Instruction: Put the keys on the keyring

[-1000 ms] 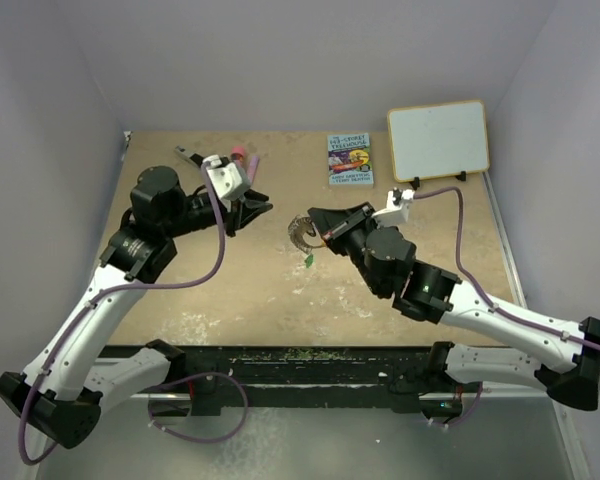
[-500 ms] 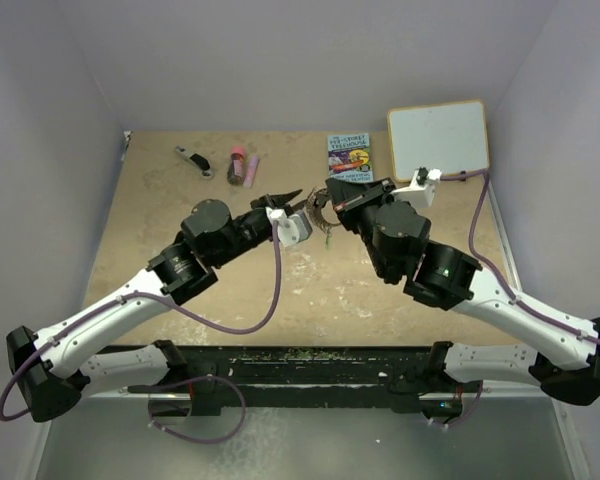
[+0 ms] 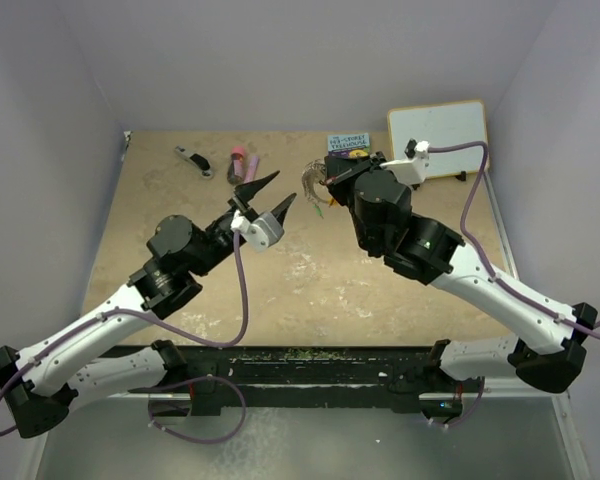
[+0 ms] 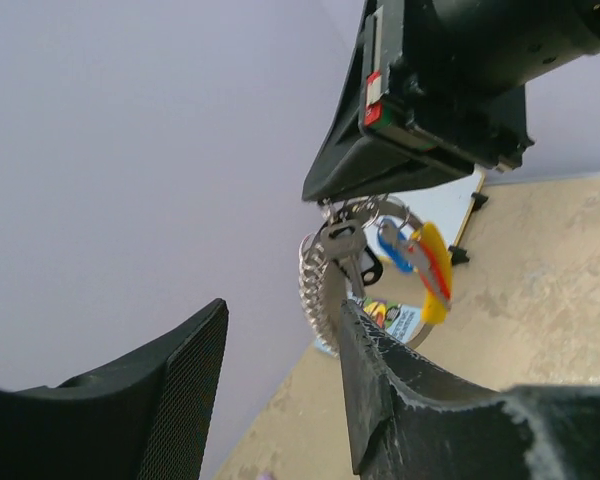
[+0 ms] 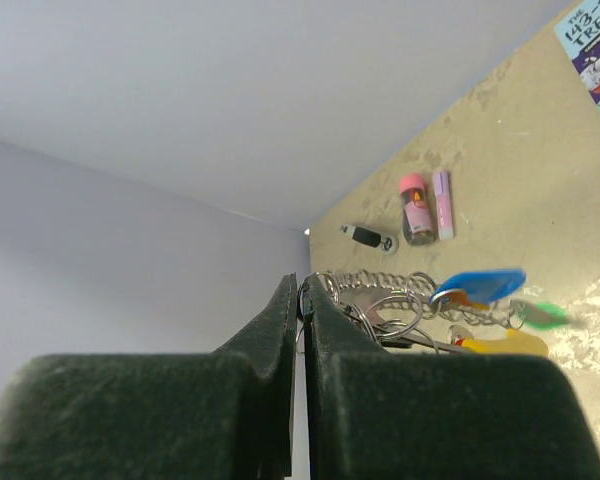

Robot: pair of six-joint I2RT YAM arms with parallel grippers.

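The keyring [image 3: 310, 185], keys [image 4: 405, 255] dangling, hung clamped in the right pincer [image 5: 302, 295] at upper centre, just right of the left pincer [image 3: 283, 187], its jaws parted and empty.

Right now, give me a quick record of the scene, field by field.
right end effector: shut on keyring, held in the air
left end effector: open, empty, raised close beside the keyring
keys: blue, green and silver ones hanging with the ring
back of scene: book, whiteboard
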